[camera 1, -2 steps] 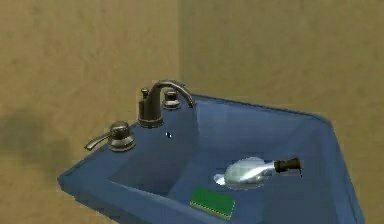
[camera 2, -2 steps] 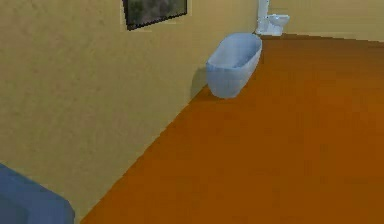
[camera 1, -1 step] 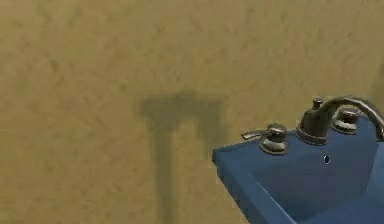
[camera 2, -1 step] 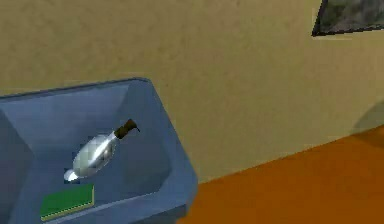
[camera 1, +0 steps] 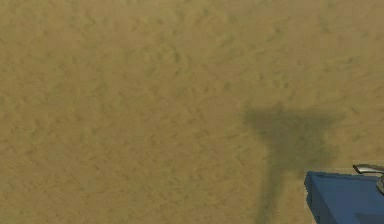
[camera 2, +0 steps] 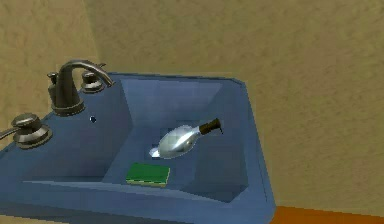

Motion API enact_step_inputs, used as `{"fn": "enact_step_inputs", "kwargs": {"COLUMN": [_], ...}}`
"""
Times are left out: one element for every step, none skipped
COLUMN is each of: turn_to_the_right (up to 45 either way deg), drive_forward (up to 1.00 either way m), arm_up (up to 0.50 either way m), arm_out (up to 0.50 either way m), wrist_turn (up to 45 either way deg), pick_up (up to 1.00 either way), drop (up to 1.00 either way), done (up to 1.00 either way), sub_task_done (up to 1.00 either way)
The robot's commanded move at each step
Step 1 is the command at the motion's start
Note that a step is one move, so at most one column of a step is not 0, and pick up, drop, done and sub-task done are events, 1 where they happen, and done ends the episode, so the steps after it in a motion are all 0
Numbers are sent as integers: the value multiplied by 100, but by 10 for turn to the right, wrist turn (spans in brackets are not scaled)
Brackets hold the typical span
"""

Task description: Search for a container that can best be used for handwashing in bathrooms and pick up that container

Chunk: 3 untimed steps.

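Note:
A blue sink (camera 2: 255,130) takes up most of the arm side view, set against a tan wall. In its basin a silvery, rounded bottle (camera 2: 178,144) with a dark pump top (camera 2: 212,126) lies on its side, the top pointing toward the view's right. A flat green sponge (camera 2: 148,175) rests in the basin just in front of the bottle. A blue corner of the sink (camera 1: 345,198) also shows at the forward view's bottom right.
A dark metal faucet (camera 2: 75,85) curves over the sink's back left, with a round knob (camera 2: 30,130) beside it. A tan textured wall (camera 1: 150,100) stands close ahead. A brown strip (camera 2: 330,213) runs along the arm side view's bottom right.

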Motion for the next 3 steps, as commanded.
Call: {"fn": "enact_step_inputs", "kwargs": {"turn_to_the_right": [0, 0, 0], "drive_forward": [0, 0, 0], "arm_up": [50, 38, 0], "arm_out": [0, 0, 24], "wrist_turn": [0, 0, 0], "pick_up": [0, 0, 0], "drop": [0, 0, 0], "done": [0, 0, 0], "sub_task_done": [0, 0, 0]}}
